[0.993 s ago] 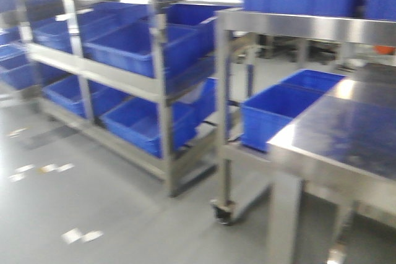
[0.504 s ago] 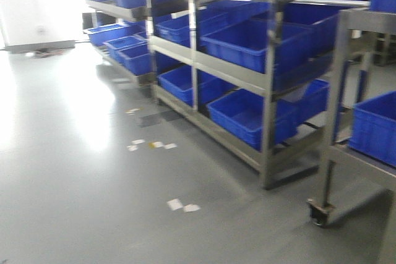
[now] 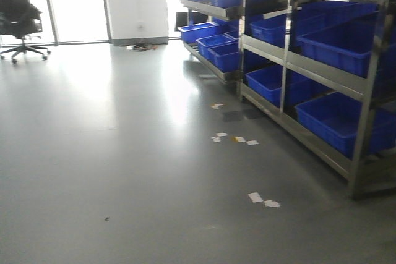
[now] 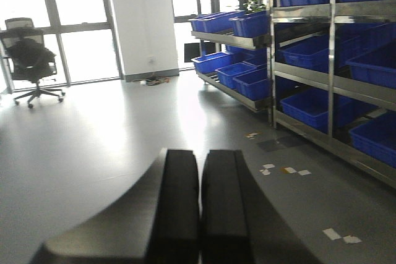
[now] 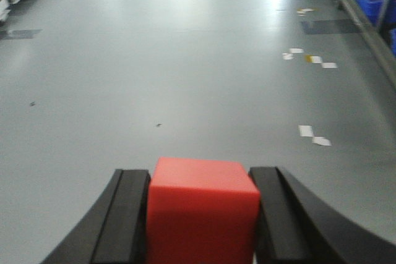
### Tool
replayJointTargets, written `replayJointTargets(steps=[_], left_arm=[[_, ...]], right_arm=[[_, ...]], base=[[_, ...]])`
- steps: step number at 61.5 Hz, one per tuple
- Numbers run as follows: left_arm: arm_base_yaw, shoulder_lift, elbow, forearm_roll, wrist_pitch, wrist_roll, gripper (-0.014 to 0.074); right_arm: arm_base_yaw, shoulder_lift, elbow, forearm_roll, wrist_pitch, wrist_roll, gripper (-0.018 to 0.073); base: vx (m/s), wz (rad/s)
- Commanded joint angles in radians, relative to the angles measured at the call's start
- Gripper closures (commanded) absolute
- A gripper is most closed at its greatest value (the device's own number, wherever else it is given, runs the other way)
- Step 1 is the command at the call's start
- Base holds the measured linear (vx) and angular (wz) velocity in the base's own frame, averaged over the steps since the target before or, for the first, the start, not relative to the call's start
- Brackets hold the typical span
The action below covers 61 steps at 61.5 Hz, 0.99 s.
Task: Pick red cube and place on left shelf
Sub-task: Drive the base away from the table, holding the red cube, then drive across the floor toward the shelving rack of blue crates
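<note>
The right tool (image 5: 202,183) pinches the red cube (image 5: 203,211) squarely between its two pads, with the cube's top face showing above them and bare floor (image 5: 185,60) ahead. The left tool (image 4: 200,160) is pressed together with nothing in it. In the front view the shelf (image 3: 286,60), stacked with blue bins (image 3: 337,119), runs along the right side, well apart from either arm, but the step in hand looks like turning left to carry the cube to the left shelf.

To do this well, keep the pinch firm and the right arm steady while the base drives. Face the left shelf squarely before reaching, and steer the cube between the steel posts (image 3: 369,91) without clipping them. Spread the pads only once the cube rests on the shelf
</note>
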Motion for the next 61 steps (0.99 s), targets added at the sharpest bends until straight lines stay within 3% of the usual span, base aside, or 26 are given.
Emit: replayJointTargets(steps=[1,26,61], left_arm=[[0.002,0.006,0.022,-0.009,-0.084,-0.002,0.0491],[0.002,0.006,0.022,-0.009,-0.084,-0.002,0.0491],[0.002,0.006,0.022,-0.009,-0.084,-0.002,0.0491]], right_arm=[[-0.002,-0.008,-0.032,-0.009,-0.079,-0.005,0.0502],[-0.002,-0.008,-0.032,-0.009,-0.079,-0.005,0.0502],[-0.002,-0.008,-0.032,-0.009,-0.079,-0.005,0.0502]], base=[[-0.2,0.22],[-0.18,0.54],[-0.14,0.32]])
